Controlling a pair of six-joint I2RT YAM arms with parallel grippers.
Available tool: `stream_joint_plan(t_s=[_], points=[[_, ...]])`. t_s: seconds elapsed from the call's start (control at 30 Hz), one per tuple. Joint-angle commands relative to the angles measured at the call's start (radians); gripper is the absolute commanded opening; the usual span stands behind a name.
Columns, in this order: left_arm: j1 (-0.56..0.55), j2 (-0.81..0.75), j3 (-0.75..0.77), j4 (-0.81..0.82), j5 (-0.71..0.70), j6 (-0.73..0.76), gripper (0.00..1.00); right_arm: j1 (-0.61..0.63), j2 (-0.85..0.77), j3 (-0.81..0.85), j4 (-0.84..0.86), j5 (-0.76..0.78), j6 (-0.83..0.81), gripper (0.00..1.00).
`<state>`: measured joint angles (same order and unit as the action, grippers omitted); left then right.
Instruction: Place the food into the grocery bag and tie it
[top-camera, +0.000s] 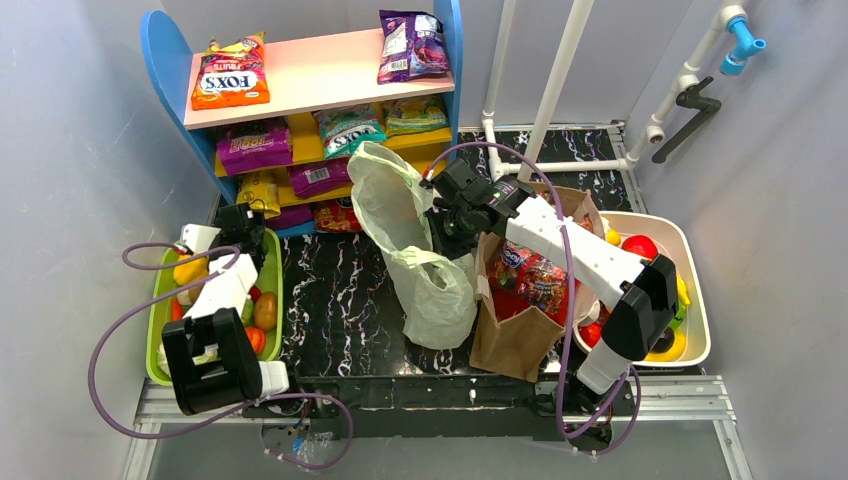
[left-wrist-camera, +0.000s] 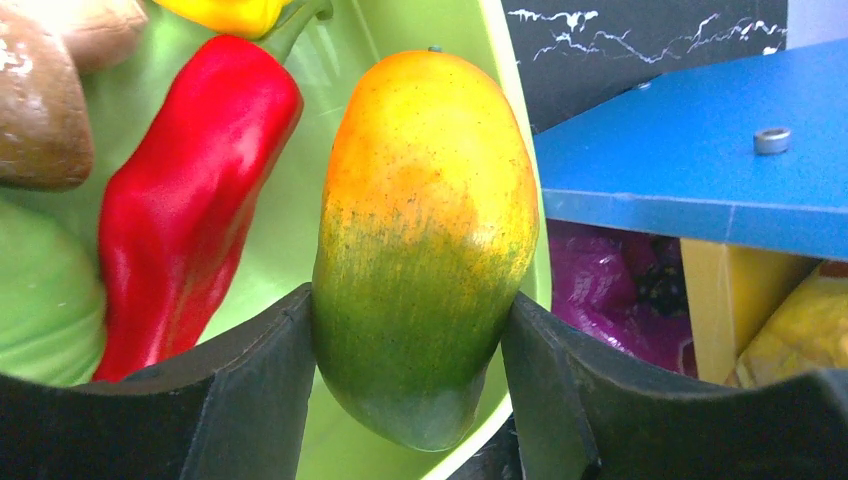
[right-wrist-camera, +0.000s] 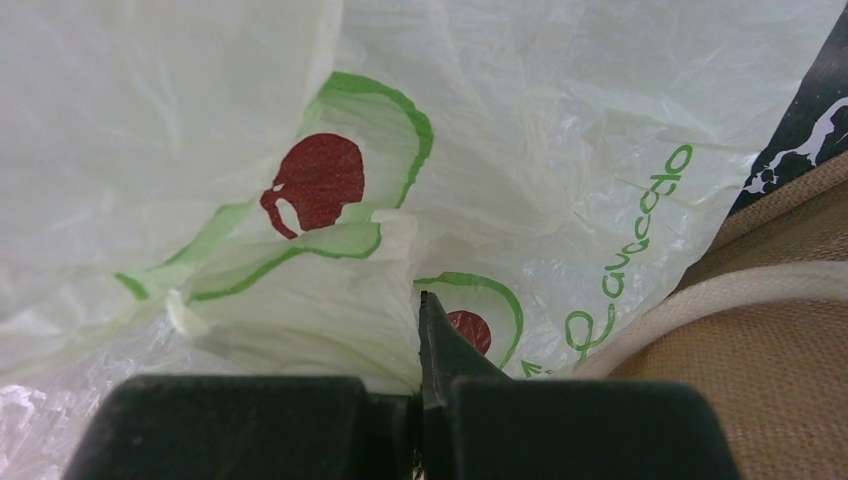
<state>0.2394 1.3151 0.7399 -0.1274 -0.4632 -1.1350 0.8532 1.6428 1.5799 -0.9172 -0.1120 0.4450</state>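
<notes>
Jaws of the left gripper (left-wrist-camera: 410, 330) clamp one yellow-to-green mango (left-wrist-camera: 425, 230); the right gripper (right-wrist-camera: 422, 340) pinches shut on one pale, crinkled, avocado-printed bag (right-wrist-camera: 550, 120).

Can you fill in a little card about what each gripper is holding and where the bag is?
left gripper: shut on the mango, at the green tray
right gripper: shut on a fold of the grocery bag
bag's place: mid-table, beside the brown paper bag
also in tray: red pepper
food inside bag: cannot tell
</notes>
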Motion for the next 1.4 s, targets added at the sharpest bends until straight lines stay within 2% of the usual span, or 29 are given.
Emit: stream_joint_plan(t_s=[0.0, 0.1, 0.3, 0.47, 0.67, 0.83, 1.1, 1.37], points=[[0.005, -0.07, 0.015, -0.112, -0.008, 0.09, 0.05, 0.009, -0.047, 0.008, 0.011, -0.013, -0.004, 0.01], [0.005, -0.118, 0.006, -0.144, -0.012, 0.111, 0.0, 0.009, -0.051, 0.01, 0.015, -0.011, -0.001, 0.01], [0.006, -0.254, -0.007, -0.215, -0.02, 0.143, 0.0, 0.01, -0.05, 0.032, 0.008, -0.009, 0.016, 0.01], [0.006, -0.352, 0.018, -0.287, 0.04, 0.188, 0.0, 0.009, -0.055, 0.04, 0.007, 0.017, 0.031, 0.01], [0.006, -0.449, 0.027, -0.274, 0.183, 0.29, 0.0, 0.009, -0.078, 0.052, 0.019, 0.043, 0.072, 0.01], [0.006, -0.498, 0.055, -0.351, 0.208, 0.312, 0.0, 0.009, -0.116, 0.049, 0.036, 0.061, 0.108, 0.01], [0.005, -0.568, 0.047, -0.321, 0.514, 0.45, 0.0, 0.01, -0.182, 0.0, 0.115, 0.106, 0.184, 0.01], [0.006, -0.693, 0.077, -0.312, 0.655, 0.492, 0.0, 0.009, -0.176, -0.008, 0.147, 0.13, 0.216, 0.01]])
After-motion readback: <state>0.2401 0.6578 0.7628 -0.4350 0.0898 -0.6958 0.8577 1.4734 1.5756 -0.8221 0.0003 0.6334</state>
